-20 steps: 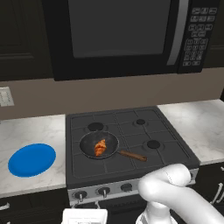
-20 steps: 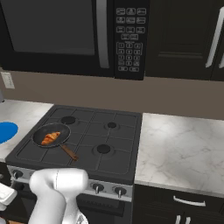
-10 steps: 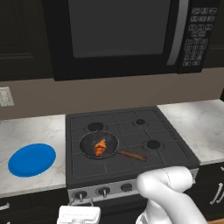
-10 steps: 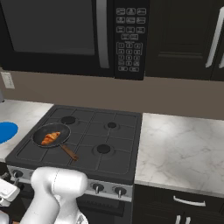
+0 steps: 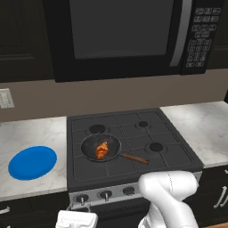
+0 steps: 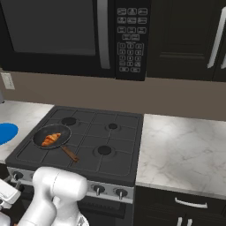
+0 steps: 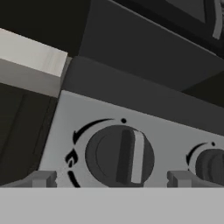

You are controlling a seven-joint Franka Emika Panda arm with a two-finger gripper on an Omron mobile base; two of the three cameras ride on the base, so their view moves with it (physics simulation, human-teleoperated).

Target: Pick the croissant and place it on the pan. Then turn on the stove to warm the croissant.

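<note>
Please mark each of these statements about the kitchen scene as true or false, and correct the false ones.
1. The croissant lies in the pan. True.
2. The pan sits on the back right burner of the stove. False: it sits on the front left burner.
3. The pincer is open, with a stove knob between its fingertips. True.
4. The blue plate holds the croissant. False: the plate is bare, on the counter left of the stove.
5. The pan's handle points toward the microwave. False: it points toward the front right of the stove.
</note>
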